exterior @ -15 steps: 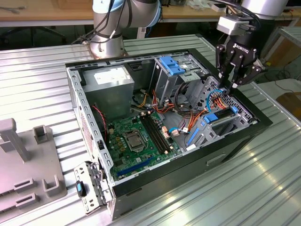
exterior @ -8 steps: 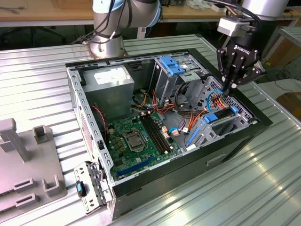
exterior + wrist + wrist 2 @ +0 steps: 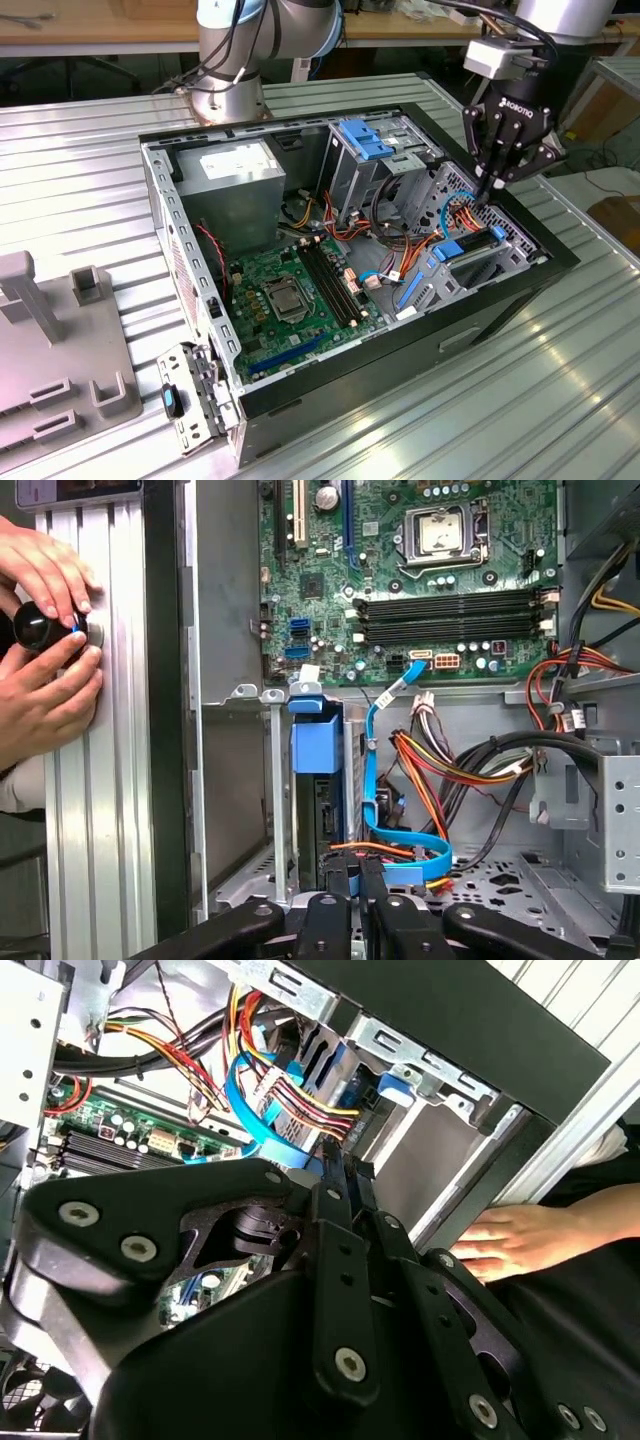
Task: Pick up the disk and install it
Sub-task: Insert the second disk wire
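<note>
In the exterior view, an open black desktop computer case [image 3: 300, 390] was seen lying on its side on a ribbed, silvery metal table [image 3: 520, 400]. A green motherboard [image 3: 290, 300] lay across the case floor, with a grey metal power supply box [image 3: 240, 180] beside it and a tall perforated metal cage [image 3: 365, 165] behind. The black multi-link gripper [image 3: 487, 187] was held above the drive bay at the exterior view's right, its fingers drawn almost together. Just below it, the disk [image 3: 470, 247], a flat dark-grey drive framed by bright blue plastic rails, was seated in the bay. A wooden workbench [image 3: 100, 25] ran along the back of the room.

In the second wrist view, the gripper's matte black bolted links [image 3: 340, 1290] were seen pressed side by side. Beyond them, red, yellow and orange wire bundles [image 3: 290, 1095] and a flat blue ribbon cable [image 3: 245, 1115] were draped over the bay. A person's hand [image 3: 520, 1240] was laid against the case's outer edge.

In the first wrist view, the disk [image 3: 317, 770] was seen standing edgewise in its slot, one blue tab uppermost. Two hands [image 3: 45, 640] were closed around a small black knob [image 3: 35, 628] on the ribbed table.
</note>
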`<state>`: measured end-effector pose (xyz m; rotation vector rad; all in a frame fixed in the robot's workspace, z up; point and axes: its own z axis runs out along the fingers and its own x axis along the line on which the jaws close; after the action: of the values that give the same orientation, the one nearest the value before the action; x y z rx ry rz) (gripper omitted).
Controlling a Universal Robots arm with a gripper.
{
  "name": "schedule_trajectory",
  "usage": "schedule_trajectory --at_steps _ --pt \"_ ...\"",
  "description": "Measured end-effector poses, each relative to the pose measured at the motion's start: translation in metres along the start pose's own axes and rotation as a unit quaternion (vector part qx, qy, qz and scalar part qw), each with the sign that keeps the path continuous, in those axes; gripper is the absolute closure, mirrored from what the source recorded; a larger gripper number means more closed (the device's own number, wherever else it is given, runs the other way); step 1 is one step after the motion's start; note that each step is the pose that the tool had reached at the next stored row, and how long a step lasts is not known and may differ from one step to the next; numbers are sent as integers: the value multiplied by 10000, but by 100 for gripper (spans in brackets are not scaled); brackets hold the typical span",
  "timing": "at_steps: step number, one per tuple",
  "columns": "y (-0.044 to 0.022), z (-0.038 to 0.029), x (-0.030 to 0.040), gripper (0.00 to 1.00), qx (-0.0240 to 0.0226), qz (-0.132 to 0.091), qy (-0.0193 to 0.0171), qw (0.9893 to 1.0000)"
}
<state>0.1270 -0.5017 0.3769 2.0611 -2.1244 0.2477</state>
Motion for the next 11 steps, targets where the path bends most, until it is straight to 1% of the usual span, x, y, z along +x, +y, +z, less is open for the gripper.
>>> schedule_trajectory --at_steps 1,3,4,5,7,9,11 --pt "-1 8 28 84 0 0 -18 10000" --pt "-2 24 76 84 -2 -1 -66 10000" --pt "-3 32 93 84 -2 -1 -78 10000" --pt "2 38 107 84 -2 -2 -82 10000" --pt "41 45 128 84 2 -10 -130 9999" --pt "62 52 145 84 25 -7 -143 9999" --pt "67 63 155 84 63 1 -146 9999"
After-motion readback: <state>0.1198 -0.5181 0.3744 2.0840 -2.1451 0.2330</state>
